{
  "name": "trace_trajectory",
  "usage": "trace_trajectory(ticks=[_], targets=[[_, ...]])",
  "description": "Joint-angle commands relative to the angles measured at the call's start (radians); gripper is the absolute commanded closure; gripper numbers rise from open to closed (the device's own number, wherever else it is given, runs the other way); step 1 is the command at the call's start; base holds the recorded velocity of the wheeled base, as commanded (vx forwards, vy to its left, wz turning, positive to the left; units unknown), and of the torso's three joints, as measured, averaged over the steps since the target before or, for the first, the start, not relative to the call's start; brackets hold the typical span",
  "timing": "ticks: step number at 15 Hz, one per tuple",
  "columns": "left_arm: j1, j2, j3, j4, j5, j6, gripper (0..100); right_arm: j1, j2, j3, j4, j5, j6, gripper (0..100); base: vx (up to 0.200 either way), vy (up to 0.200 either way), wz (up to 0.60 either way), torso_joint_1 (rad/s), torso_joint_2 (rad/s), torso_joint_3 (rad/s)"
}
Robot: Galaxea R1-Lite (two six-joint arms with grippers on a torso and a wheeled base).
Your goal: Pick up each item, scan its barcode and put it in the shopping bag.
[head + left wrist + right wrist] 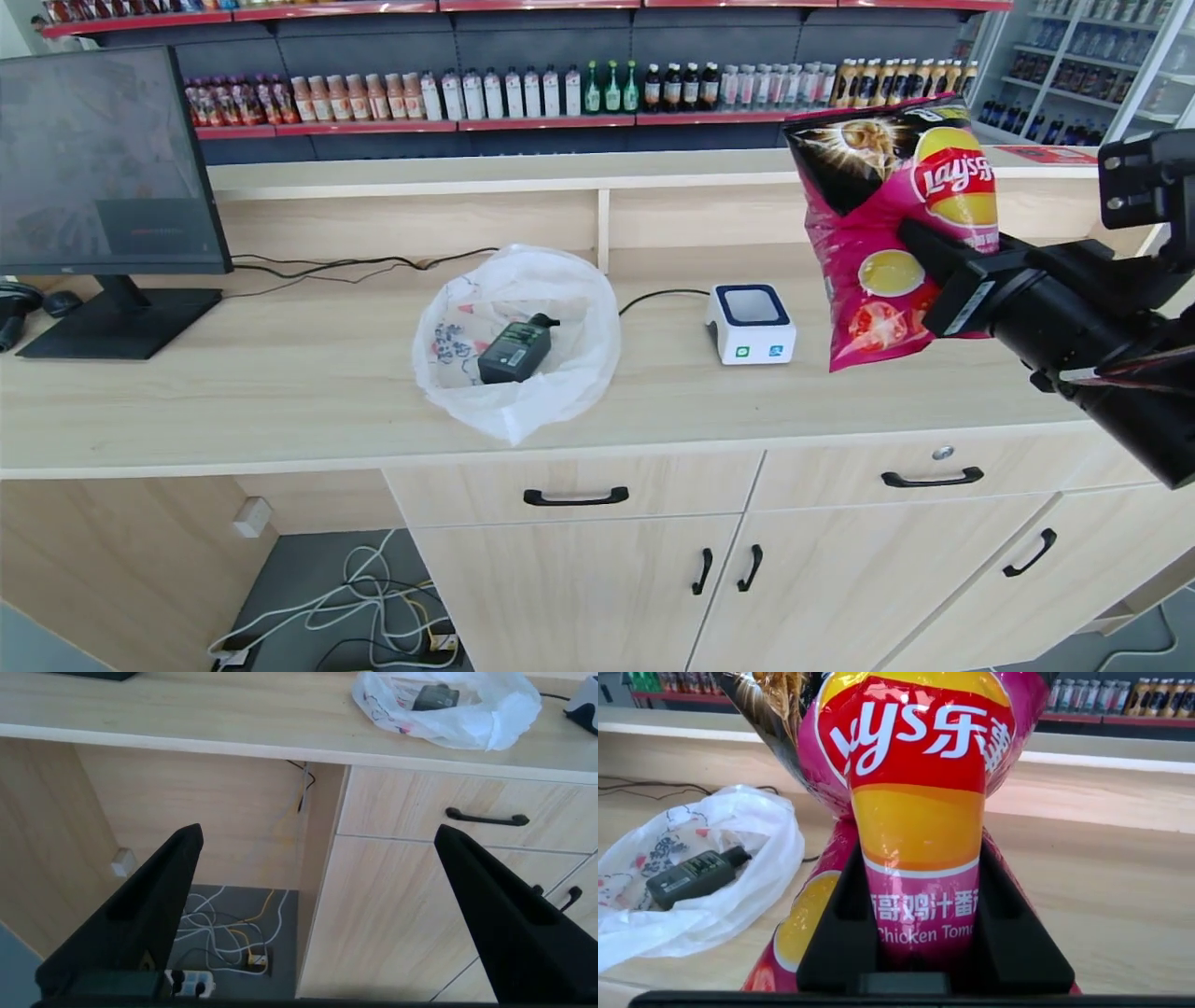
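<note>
My right gripper [920, 245] is shut on a pink chip bag [882, 224], holding it upright in the air to the right of the white barcode scanner [750, 323]. In the right wrist view the chip bag [915, 812] is pinched between the black fingers [839, 917]. The white shopping bag [523, 331] lies open at the counter's middle with a dark flat item [513, 350] inside; both also show in the shopping bag [691, 882] from the right wrist. My left gripper [318, 915] hangs open below the counter edge, in front of the cupboard.
A monitor [103, 177] on its stand sits at the counter's far left, with cables [355, 266] running behind the bag. Drawers and doors with black handles [575, 497] lie under the wooden counter [280, 392]. Shelves of bottles [579, 89] line the back wall.
</note>
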Motion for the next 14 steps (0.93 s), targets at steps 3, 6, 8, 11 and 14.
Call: trace_trajectory(ticks=[3, 6, 8, 11, 14], targets=[[0.0, 0.0, 0.0, -0.001, 0.001, 0.0, 0, 0.0, 0.017, 0.01, -0.001, -0.001, -0.009, 100, 0.0, 0.067, 0.0, 0.002, 0.0, 0.001], [0.002, 0.0, 0.0, -0.001, 0.001, 0.001, 0, 0.001, 0.057, 0.015, -0.003, -0.001, -0.036, 100, 0.0, 0.0, 0.2, 0.001, 0.0, 0.002], [0.0, 0.0, 0.0, -0.001, 0.001, 0.001, 0, 0.008, 0.077, 0.001, -0.006, 0.001, -0.041, 100, 0.0, 0.0, 0.6, 0.002, 0.0, 0.0], [0.0, 0.0, 0.0, -0.001, 0.001, 0.003, 0, 0.027, 0.1, -0.025, -0.007, 0.001, -0.038, 100, 0.0, 0.0, 0.6, 0.002, 0.0, 0.002], [0.0, 0.0, 0.0, -0.001, -0.001, 0.004, 0, 0.027, 0.121, -0.072, -0.007, 0.004, -0.036, 100, 0.0, 0.0, 0.6, 0.007, 0.0, 0.004]])
